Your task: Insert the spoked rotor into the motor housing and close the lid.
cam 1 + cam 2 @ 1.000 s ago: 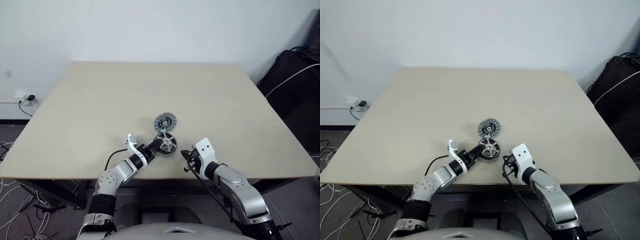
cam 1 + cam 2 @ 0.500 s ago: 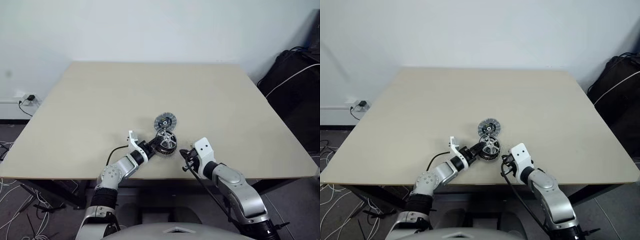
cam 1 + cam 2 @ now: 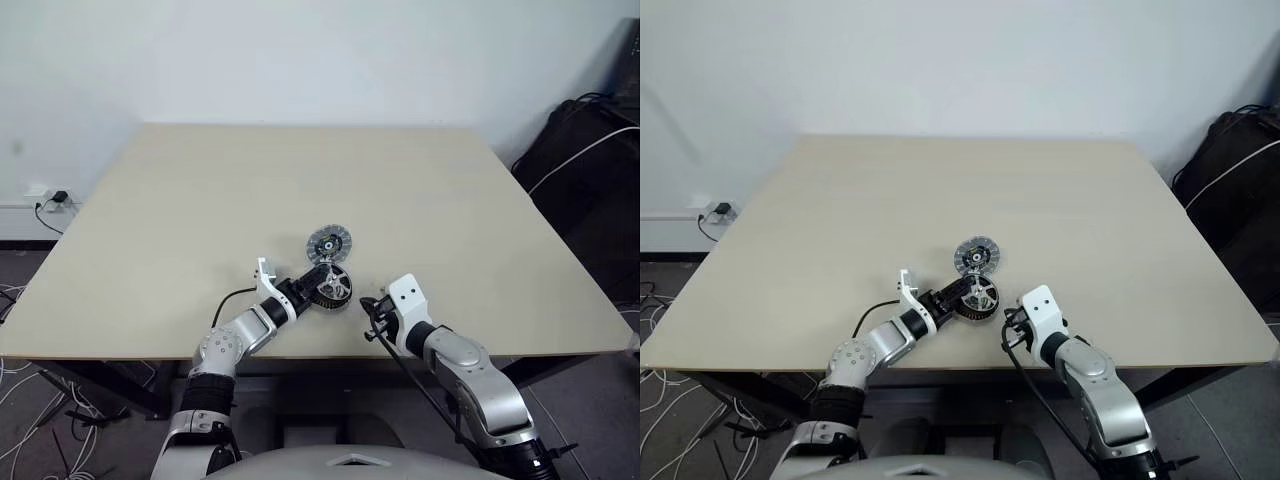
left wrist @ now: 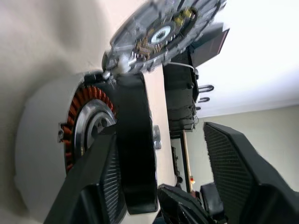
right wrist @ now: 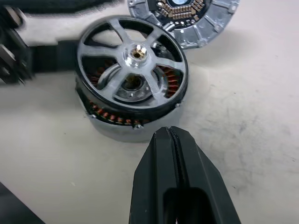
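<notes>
Spoked rotor (image 5: pixel 133 58) seated crooked atop copper-wound motor housing (image 5: pixel 122 122); flat round lid (image 5: pixel 187 18) beside, on desk (image 3: pixel 200 200). Left pincer (image 4: pixel 159 186) open astride rotor; right pincer (image 5: pixel 174 140) closed, empty.

Two robot arms reach forward over the near edge of the table. The left arm angles forward and to the right, its wrist rolled so the two black fingers stand one above the other. The left gripper (image 3: pixel 316 283) has its fingers (image 4: pixel 100 179) spread apart (a clear gap between them). The right arm bends in from the near right, pointing forward and left, tipped downward. The right gripper (image 5: pixel 171 140) has its fingers pressed tightly together.
</notes>
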Robot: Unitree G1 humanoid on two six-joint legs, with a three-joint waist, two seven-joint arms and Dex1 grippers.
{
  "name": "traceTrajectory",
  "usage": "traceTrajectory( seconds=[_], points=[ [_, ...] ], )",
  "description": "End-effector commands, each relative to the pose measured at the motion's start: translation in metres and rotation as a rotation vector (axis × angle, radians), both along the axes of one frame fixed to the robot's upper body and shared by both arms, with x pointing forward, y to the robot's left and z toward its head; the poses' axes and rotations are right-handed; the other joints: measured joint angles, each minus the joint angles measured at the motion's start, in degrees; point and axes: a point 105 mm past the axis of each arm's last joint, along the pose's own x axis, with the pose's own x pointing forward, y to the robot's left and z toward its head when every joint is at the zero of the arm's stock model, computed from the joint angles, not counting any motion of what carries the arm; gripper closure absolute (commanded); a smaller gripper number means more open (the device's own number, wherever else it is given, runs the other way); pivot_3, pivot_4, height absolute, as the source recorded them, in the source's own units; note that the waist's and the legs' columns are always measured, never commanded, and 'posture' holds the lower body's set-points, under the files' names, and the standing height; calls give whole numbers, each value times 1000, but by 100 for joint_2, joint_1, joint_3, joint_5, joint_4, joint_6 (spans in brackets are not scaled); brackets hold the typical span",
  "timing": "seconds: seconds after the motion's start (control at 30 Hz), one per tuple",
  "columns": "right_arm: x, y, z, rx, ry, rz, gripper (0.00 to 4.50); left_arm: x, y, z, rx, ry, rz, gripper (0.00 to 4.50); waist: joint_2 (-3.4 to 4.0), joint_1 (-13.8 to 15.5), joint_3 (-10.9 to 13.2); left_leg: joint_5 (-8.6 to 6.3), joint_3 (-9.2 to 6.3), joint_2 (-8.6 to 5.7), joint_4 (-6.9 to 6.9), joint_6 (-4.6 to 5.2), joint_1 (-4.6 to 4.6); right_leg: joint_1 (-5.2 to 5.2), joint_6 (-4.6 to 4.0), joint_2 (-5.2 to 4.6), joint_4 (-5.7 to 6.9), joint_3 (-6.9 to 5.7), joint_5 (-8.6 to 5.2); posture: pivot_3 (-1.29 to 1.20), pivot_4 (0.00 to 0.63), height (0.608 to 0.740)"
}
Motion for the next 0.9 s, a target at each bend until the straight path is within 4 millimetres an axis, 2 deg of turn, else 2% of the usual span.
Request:
traceTrajectory(
  seconds=[0.03, 0.27, 0.4, 0.47, 0.57, 0.63, 0.67, 0.77, 0.9],
  points=[
    [6, 6, 10, 16, -49, 10, 4500, -2, -19, 31, -111, -71, 29, 1791, 0, 7, 0, 0, 0, 0, -1, 0, -1, -1, 0, 0, 0, 0, 0, 0, 0, 740],
    [12, 15, 12, 25, -58, 37, 4500, -4, -2, 20, 34, -60, 58, 1791, 0, 10, 0, 0, 0, -2, 2, 0, 0, 3, 2, -3, 0, 0, 0, 0, 0, 740],
    [15, 15, 16, 29, -79, 31, 4500, -7, 6, 19, 181, -122, 75, 1791, 0, 7, 0, 0, 0, -3, 2, 0, -2, 1, 1, -3, -1, 0, 1, 0, 0, 740],
    [21, 16, 24, 45, -117, 7, 4500, -4, 19, 26, 403, -278, 146, 1791, 1, 6, 0, 0, 1, -3, 0, 0, -2, -1, 0, -2, -1, 1, 1, 0, 0, 740],
    [31, 22, 34, 74, -162, -39, 4500, -7, 34, 40, 627, -488, 253, 1791, 4, 4, -2, 0, 6, -2, -9, -1, -1, -6, -1, -2, -2, 9, 1, 0, 0, 740],
    [37, 28, 38, 90, -180, -56, 4500, -10, 42, 45, 733, -565, 314, 1791, 13, -7, -8, -1, 10, 0, -16, -2, 1, -11, -2, -2, -1, 15, 2, 0, 0, 740],
    [40, 33, 39, 94, -183, -58, 4500, -12, 46, 44, 863, -637, 310, 1791, 15, 0, -9, -1, 11, 0, -21, -2, 3, -11, -2, -4, 0, 17, 2, 0, 0, 740],
    [53, 48, 35, 81, -167, -65, 4500, -18, 54, 41, 1064, -764, 304, 2733, 19, 3, -11, -1, 11, -1, -29, -2, 7, -12, -2, -7, 0, 15, 2, 0, 0, 740],
    [66, 64, 28, 65, -130, -82, 4500, -29, 51, 34, 1136, -877, 222, 4021, 22, 7, -13, -1, 16, -8, -33, -2, 3, -20, -3, -22, 0, 11, 2, 0, 0, 740]
  ],
)
